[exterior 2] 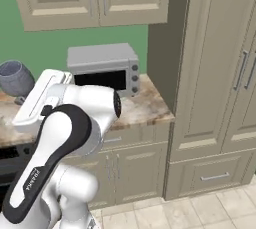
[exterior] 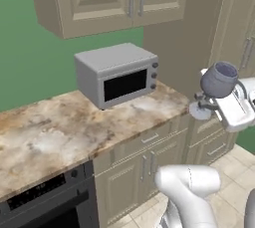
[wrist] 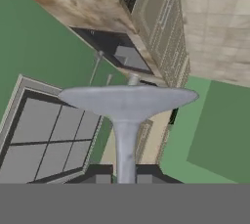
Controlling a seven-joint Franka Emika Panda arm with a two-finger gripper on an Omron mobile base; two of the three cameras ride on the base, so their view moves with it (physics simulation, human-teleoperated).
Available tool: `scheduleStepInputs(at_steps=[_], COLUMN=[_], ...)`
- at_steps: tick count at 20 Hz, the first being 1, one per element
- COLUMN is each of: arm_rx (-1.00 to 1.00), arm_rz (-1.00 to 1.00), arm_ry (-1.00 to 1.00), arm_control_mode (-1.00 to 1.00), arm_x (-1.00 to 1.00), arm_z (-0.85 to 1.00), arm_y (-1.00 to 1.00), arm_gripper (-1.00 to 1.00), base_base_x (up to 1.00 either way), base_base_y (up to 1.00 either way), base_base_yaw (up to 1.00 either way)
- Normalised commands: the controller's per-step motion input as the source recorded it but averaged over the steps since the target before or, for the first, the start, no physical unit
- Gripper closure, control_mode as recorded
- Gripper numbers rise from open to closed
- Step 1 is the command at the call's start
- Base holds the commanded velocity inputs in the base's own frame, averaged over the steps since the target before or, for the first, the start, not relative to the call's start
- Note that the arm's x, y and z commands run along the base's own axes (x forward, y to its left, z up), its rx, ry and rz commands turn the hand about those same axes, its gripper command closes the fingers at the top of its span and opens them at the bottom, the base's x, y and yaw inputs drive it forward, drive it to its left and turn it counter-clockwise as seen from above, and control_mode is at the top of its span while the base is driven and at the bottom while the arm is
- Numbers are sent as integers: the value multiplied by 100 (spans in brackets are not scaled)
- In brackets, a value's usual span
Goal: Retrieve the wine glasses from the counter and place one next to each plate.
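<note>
Beside the counter (exterior: 74,122) with its microwave (exterior: 119,74) — off its edge — the gripper (wrist: 125,179) is clamped on a wine glass (exterior: 217,81) stem, the bowl above the fingers.

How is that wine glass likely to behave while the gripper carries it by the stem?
The wine glass looks top-heavy: a wide bowl over a thin stem, so it may swing or twist in the gripper. The smooth stem probably slips easily between the small fingertips. Its thin walls suggest it would break if bumped against the counter.
</note>
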Motion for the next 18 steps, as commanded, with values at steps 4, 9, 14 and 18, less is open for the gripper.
scheduleStepInputs(at_steps=[4,9,14,18], arm_rx=[0,0,0,0], arm_rz=[0,0,0,0], arm_ry=[0,0,0,0], arm_control_mode=[100,100,100,100], arm_x=[0,0,0,0], arm_z=[0,0,0,0], arm_y=[0,0,0,0], arm_gripper=[100,100,100,100], base_base_x=[-100,-82,0,0], base_base_y=[97,100,28,0], base_base_yaw=[1,26,97,100])
